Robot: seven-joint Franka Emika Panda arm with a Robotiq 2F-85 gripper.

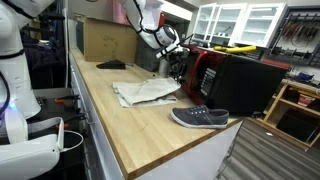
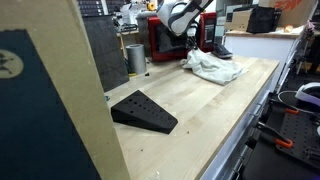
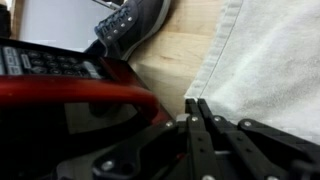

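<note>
My gripper (image 3: 197,104) is shut, its two black fingers pressed together with the edge of a white cloth between them. It hangs just above the wooden table (image 3: 175,55), between the red front of the microwave (image 3: 70,92) on its left and the rest of the cloth (image 3: 270,60) on its right. A grey shoe (image 3: 130,22) lies beyond it, by the microwave. In both exterior views the gripper (image 1: 178,62) (image 2: 190,45) is low beside the red and black microwave (image 1: 225,75) (image 2: 163,38), at the edge of the crumpled cloth (image 1: 145,93) (image 2: 212,67).
The grey shoe (image 1: 200,117) lies near the table's corner. A cardboard box (image 1: 108,40) stands at the far end, with a black wedge (image 1: 111,64) (image 2: 143,110) in front of it. A metal cylinder (image 2: 135,57) stands next to the microwave.
</note>
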